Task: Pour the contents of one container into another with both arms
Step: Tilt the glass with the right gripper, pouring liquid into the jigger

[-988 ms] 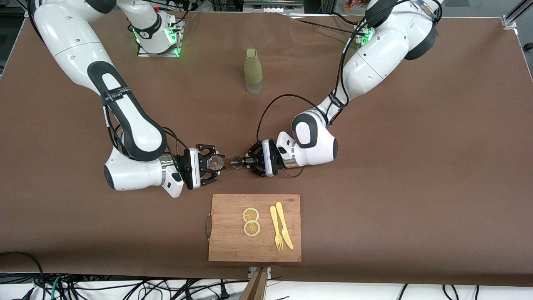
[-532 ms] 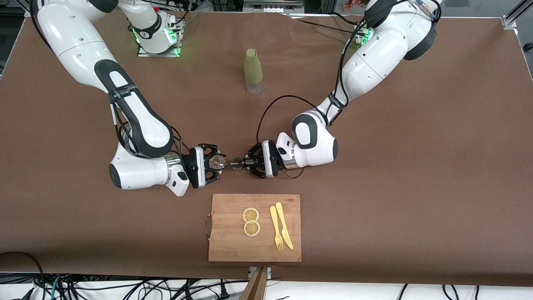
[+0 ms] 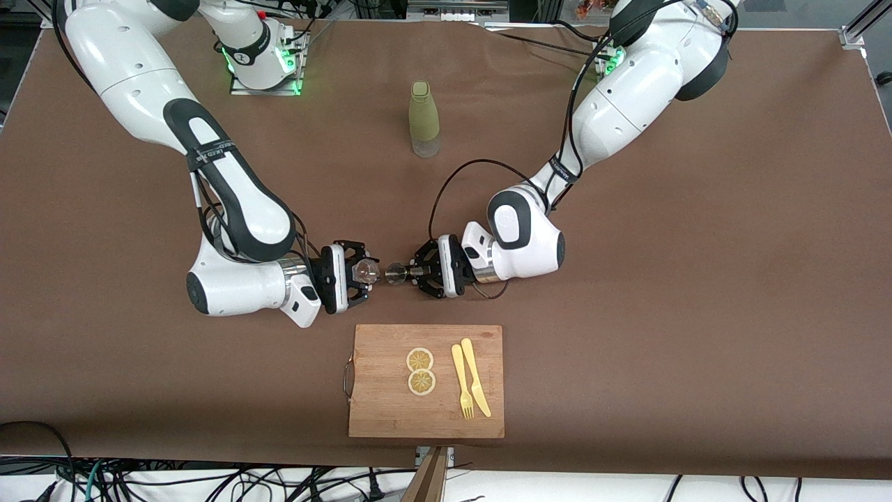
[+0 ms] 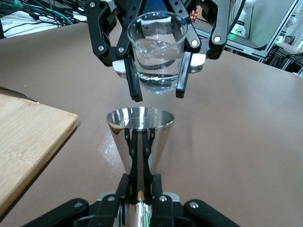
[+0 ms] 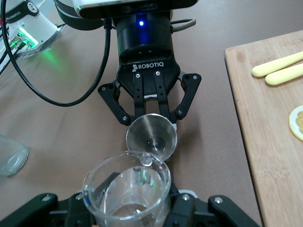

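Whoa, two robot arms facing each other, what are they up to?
They are set to pour a drink. The right gripper holds a clear glass with some liquid in it, raised just above a steel jigger held upright by the left gripper. Nothing is flowing yet. Nearer the camera, a cutting board carries two lemon slices, a plastic fork and a knife. A green bottle stands between the arms' bases.

Glossy metal jigger (image 4: pixel 140 137), clear glass (image 4: pixel 156 52)
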